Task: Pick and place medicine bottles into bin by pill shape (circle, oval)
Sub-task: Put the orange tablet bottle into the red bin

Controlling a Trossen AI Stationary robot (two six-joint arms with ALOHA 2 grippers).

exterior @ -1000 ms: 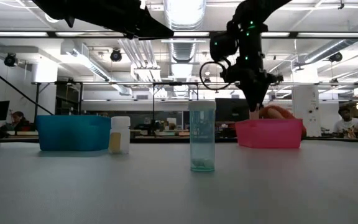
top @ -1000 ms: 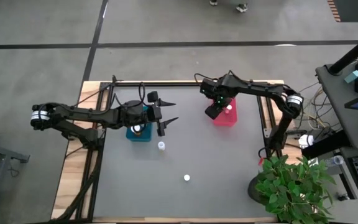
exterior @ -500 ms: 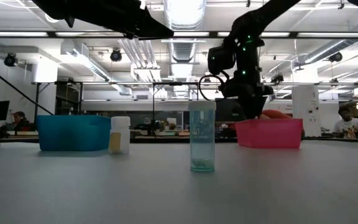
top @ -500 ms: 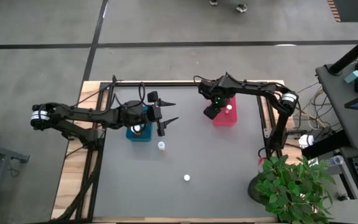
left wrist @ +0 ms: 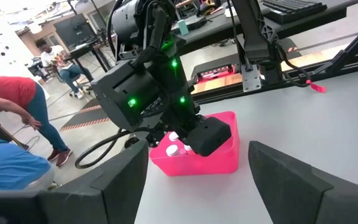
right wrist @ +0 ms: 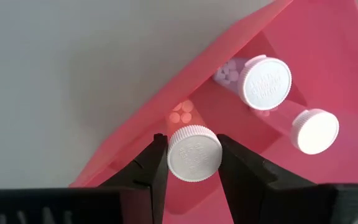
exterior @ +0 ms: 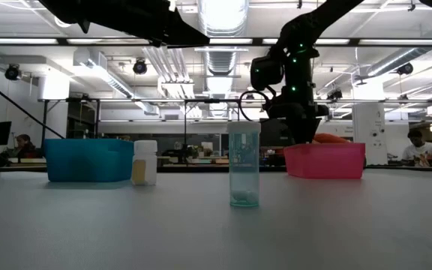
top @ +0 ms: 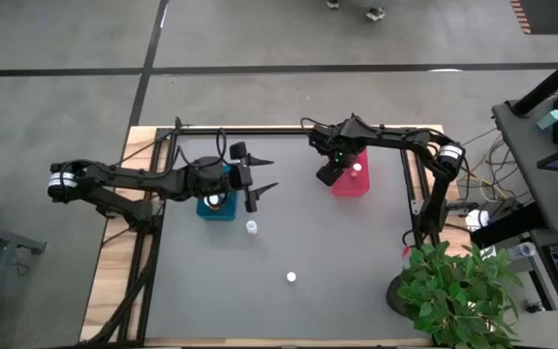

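My right gripper (right wrist: pixel 193 163) is over the near-left part of the pink bin (top: pixel 355 186), shut on a white-capped bottle (right wrist: pixel 194 152) with an orange-tinted body. Two more capped bottles (right wrist: pixel 265 82) (right wrist: pixel 316 130) lie in that bin. One bottle (top: pixel 251 227) stands on the table near the blue bin (top: pixel 204 208). A pale bluish one (top: pixel 291 277) stands nearer the front. In the low view they show at left (exterior: pixel 145 163) and centre (exterior: pixel 244 165). My left gripper (top: pixel 272 174) hangs open and empty above the table, right of the blue bin. My right gripper pinches the bottle's white cap (right wrist: pixel 194 167) by its rim, between its two fingers. The fingers point down from above. The bottle's body reaches down into the pink bin beside its wall. I cannot tell whether its lower end rests on anything.
The blue bin holds a bottle (top: pixel 216 201). A potted plant (top: pixel 453 291) stands at the table's near right corner. The table's frame rails run along the left and right edges. People show in the room beyond the table.
My right gripper has lowered a little and drifted slightly toward the table's left edge, staying over the pink bin.
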